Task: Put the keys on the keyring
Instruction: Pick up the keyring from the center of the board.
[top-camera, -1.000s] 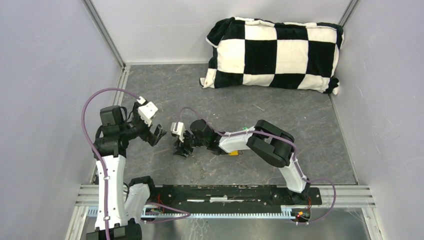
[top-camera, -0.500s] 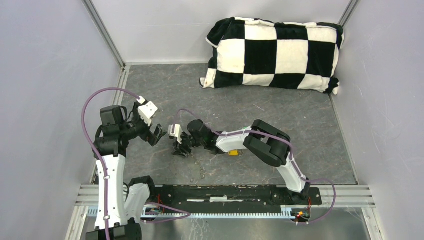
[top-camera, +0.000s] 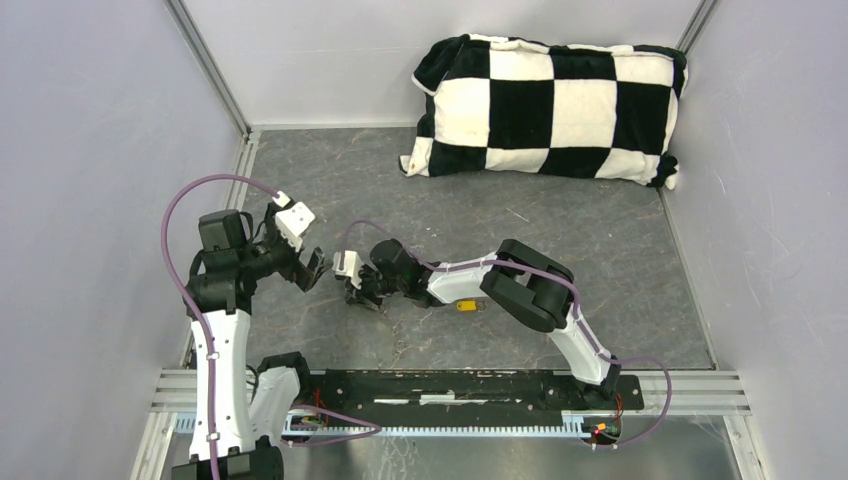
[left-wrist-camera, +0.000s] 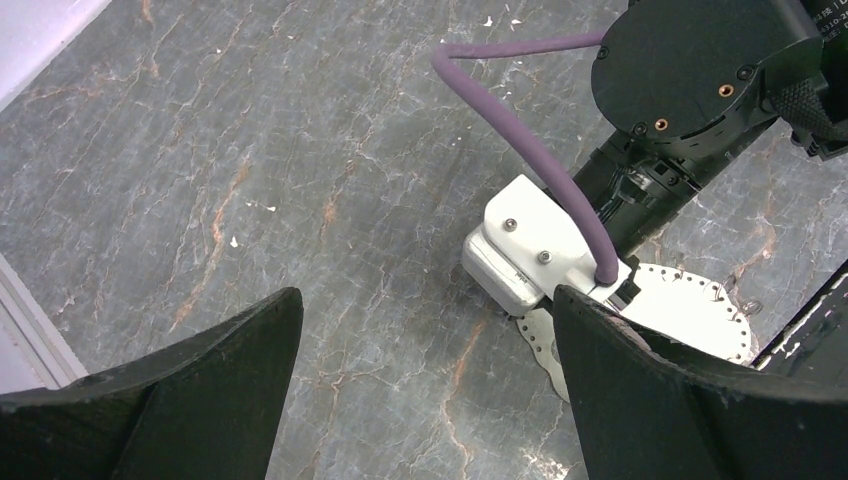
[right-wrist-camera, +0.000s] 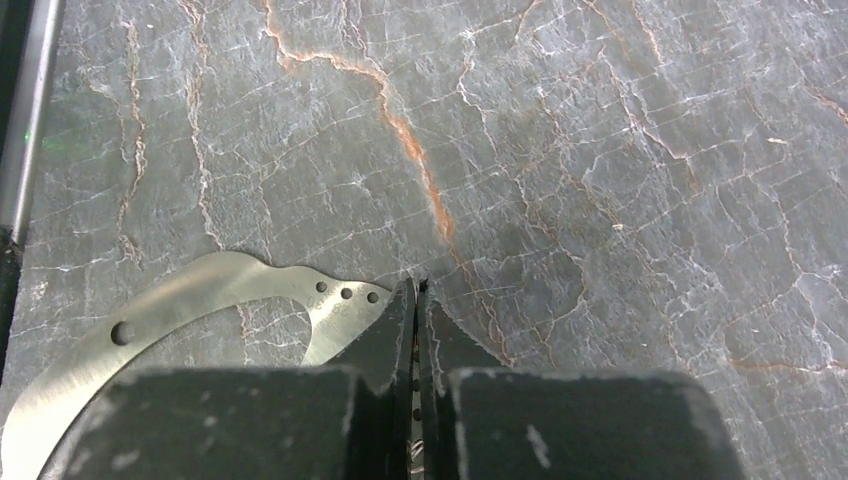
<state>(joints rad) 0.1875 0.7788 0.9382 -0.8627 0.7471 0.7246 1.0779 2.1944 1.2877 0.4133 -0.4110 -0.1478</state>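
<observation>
My right gripper is low on the grey floor, left of centre, with its jaws pressed together on the keyring, a flat silvery curved band with small holes. A strip of that band shows edge-on between the fingers. In the left wrist view the keyring pokes out from under the right wrist's white camera block. A key with a yellow-orange head lies on the floor under the right forearm. My left gripper hangs wide open just left of the right gripper, holding nothing.
A black-and-white checkered pillow lies at the back right. Grey walls close in both sides. The black mounting rail runs along the near edge. A purple cable loops over the right wrist.
The right gripper has shut on the keyring and shifted slightly left, toward the left gripper. The left arm has barely moved.
</observation>
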